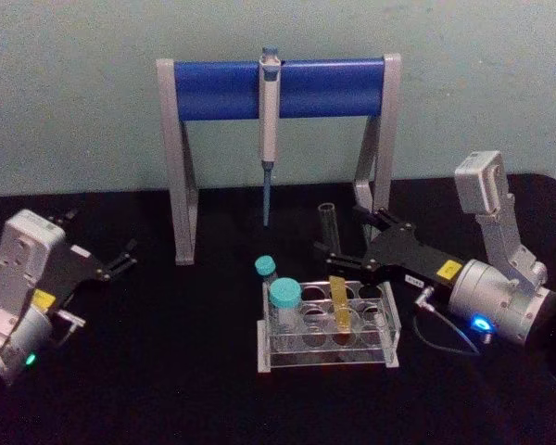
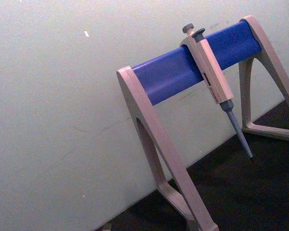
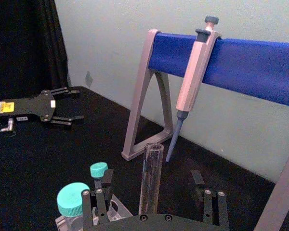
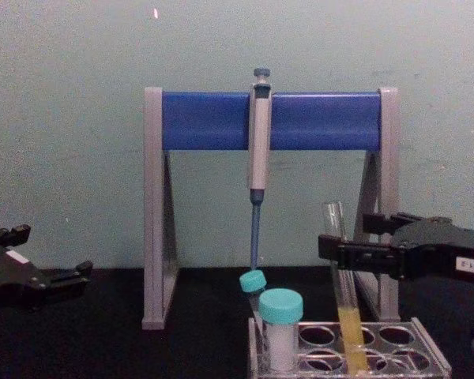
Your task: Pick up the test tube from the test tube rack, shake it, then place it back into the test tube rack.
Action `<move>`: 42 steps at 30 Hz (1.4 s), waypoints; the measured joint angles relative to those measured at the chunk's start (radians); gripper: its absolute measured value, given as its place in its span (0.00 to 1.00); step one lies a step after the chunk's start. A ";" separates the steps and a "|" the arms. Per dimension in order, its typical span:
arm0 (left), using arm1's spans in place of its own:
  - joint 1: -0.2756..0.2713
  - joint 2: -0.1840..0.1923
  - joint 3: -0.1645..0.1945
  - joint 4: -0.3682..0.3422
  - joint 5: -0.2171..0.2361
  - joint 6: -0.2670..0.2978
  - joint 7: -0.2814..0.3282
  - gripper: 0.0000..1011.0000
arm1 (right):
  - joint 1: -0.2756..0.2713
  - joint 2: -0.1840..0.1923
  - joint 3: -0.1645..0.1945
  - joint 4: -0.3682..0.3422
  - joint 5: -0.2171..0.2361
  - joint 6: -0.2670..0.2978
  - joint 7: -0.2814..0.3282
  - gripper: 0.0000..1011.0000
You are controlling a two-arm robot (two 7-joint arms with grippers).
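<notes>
our right gripper (image 3: 154, 196) spread wide about the test tube (image 4: 350, 335), nothing gripped yet

at the bottom edge of the right wrist view its fingers stand well apart with the bare glass upright between them, touching neither as far as we can tell. the tube leans in a hole of the test tube rack (image 1: 326, 360), low and centre in the head view, with yellow liquid at its foot and the teal-capped tubes (image 1: 284, 295) to its left. we judge the risks so: closing off-centre would shove the leaning glass against the hole's rim and drag or tip the light rack; too soft a grip would let it slip; uncapped, it could spill under hard shaking. our left gripper (image 1: 125, 260) sits parked at the left edge, fingers apart.
</notes>
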 joint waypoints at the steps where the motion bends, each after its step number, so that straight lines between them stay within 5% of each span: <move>1: 0.000 0.000 0.000 0.000 0.000 0.000 0.000 0.99 | 0.002 -0.001 -0.001 0.001 0.001 0.003 0.001 0.99; 42: 0.000 0.000 0.000 0.000 0.000 0.000 0.000 0.99 | 0.041 -0.010 -0.035 0.039 -0.017 0.051 -0.011 0.99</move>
